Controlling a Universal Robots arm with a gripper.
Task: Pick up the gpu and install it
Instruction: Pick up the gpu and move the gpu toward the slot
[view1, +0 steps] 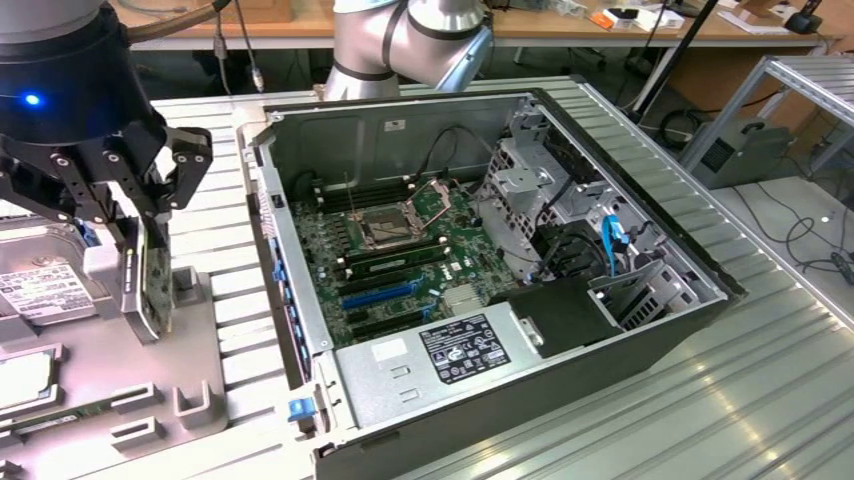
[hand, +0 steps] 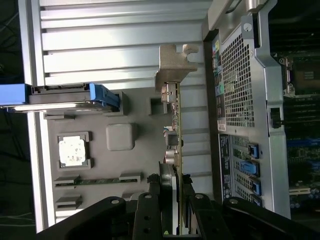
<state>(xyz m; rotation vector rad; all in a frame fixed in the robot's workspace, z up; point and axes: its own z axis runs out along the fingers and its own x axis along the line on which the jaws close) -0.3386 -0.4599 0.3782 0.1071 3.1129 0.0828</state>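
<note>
The gpu (view1: 147, 295) is a thin card standing on edge over the grey tray (view1: 200, 400), on the exterior view's left. My gripper (view1: 131, 225) comes down from above and is shut on the card's upper edge. In the wrist view the gpu (hand: 175, 125) runs edge-on away from my fingers (hand: 150, 200), and its silver end bracket (hand: 174, 67) is at the far end. I cannot tell whether the card's lower edge still touches the tray. The open computer case (view1: 641, 240) lies just beside it, with the motherboard (view1: 400, 250) and its blue slots (view1: 380, 292) exposed.
A silver hard drive (view1: 34, 285) with a white label lies in the tray beside the card. The wrist view also shows the blue-railed drive (hand: 65, 95), a processor (hand: 73, 151) and memory sticks (hand: 95, 181) in tray pockets. The case's rear panel (hand: 240, 100) stands close to the card.
</note>
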